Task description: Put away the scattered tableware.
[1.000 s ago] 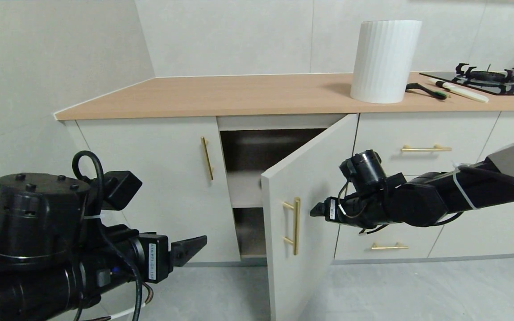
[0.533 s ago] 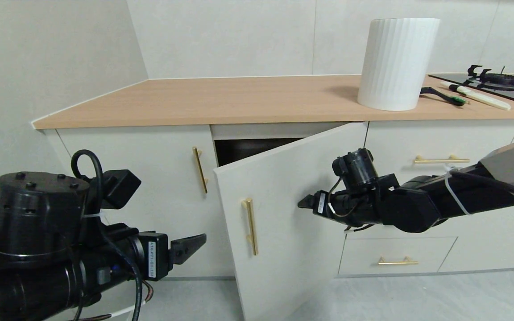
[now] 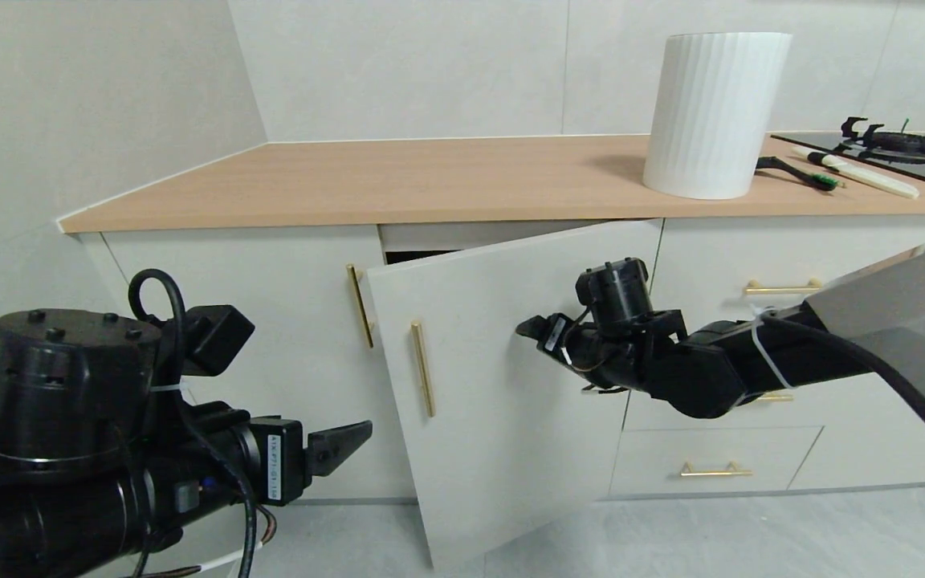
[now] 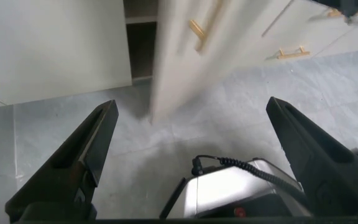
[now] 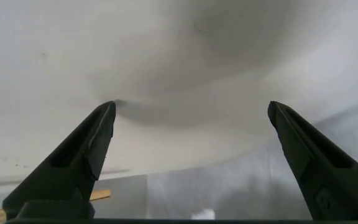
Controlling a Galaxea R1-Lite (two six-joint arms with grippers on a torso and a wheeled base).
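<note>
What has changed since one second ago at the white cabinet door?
The white cabinet door with the brass bar handle has swung from wide open to nearly shut; the open right gripper followed, close to its face. The open left gripper and the white ribbed cylinder on the wooden countertop stayed put.

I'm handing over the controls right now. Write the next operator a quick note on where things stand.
Grippers: the left gripper is open and empty, held low before the left cabinet. The right gripper is open and empty, tips at the front of the cabinet door.
Door: ajar, nearly shut, with a dark gap at its top corner.
On the countertop: a white ribbed container, with a black-handled utensil and a pale utensil beside it, near the stove.
Left: shut the door fully; both utensils are not yet put away.
</note>
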